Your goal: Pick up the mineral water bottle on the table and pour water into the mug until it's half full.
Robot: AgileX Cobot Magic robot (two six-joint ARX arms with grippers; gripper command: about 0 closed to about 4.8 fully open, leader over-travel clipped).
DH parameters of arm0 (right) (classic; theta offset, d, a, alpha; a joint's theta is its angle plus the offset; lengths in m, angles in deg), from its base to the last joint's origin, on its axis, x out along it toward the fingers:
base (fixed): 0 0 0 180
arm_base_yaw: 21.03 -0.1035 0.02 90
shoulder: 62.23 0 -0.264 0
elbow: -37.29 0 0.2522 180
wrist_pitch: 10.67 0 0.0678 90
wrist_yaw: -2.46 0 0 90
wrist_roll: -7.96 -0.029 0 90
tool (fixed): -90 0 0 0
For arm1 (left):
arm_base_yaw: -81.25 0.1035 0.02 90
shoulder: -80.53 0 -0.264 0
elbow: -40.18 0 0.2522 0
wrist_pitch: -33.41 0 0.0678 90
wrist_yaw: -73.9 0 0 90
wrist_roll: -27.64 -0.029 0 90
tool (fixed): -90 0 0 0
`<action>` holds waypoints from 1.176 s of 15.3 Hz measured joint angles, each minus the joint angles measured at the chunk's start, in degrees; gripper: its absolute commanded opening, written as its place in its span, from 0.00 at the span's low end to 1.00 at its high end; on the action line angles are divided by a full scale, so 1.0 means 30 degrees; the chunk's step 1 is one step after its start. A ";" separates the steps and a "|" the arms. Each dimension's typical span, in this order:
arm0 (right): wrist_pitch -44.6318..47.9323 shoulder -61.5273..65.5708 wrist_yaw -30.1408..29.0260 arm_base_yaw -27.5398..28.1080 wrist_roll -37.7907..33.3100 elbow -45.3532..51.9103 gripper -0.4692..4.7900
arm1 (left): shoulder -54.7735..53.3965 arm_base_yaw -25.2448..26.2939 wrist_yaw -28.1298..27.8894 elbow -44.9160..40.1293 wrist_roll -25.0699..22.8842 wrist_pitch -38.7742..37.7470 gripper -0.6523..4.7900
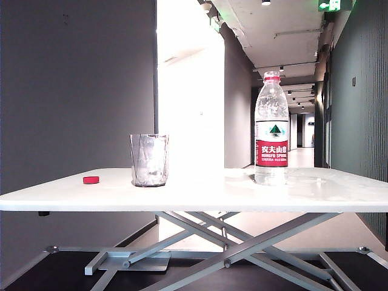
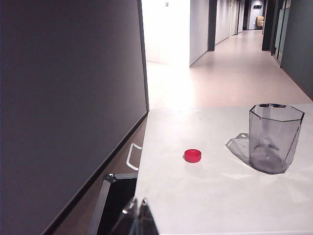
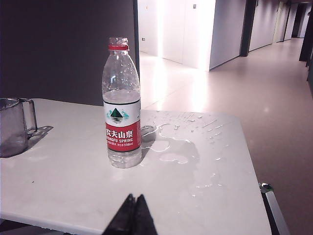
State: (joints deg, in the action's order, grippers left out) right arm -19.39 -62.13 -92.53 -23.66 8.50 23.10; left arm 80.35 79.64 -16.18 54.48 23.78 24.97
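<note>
The mineral water bottle [image 1: 271, 128] stands upright and uncapped on the right half of the white table [image 1: 200, 193]; in the right wrist view the bottle [image 3: 122, 105] is straight ahead of my right gripper [image 3: 134, 197], which is shut and empty at the near table edge. The clear mug [image 1: 149, 159] stands left of centre; the left wrist view shows the mug [image 2: 273, 138] beyond and to one side of my left gripper [image 2: 139, 200], also shut and empty at the table's near corner. Neither gripper shows in the exterior view.
A small red cap [image 1: 91, 179] lies on the table left of the mug, also seen as the cap [image 2: 192, 155] in the left wrist view. Spilled water [image 3: 172, 147] pools beside the bottle. A dark wall stands on the left and a corridor runs behind.
</note>
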 measured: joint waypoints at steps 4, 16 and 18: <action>0.0000 0.0000 0.0007 0.0000 -0.0007 0.0000 0.08 | 0.0000 0.0000 -0.0007 0.0000 0.0000 0.0000 0.11; 0.1756 0.0299 -0.2907 -0.0299 0.0036 0.0000 0.20 | 0.0000 0.0000 0.8947 0.0000 0.0729 0.0590 0.11; 0.2528 0.1690 -0.2900 -0.0313 0.0044 0.0000 0.38 | 0.0000 0.0000 1.0724 0.0000 0.0816 0.0583 0.11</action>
State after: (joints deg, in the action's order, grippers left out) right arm -11.81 -57.06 -101.23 -24.60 8.63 23.10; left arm 80.35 79.64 15.99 54.48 26.23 26.72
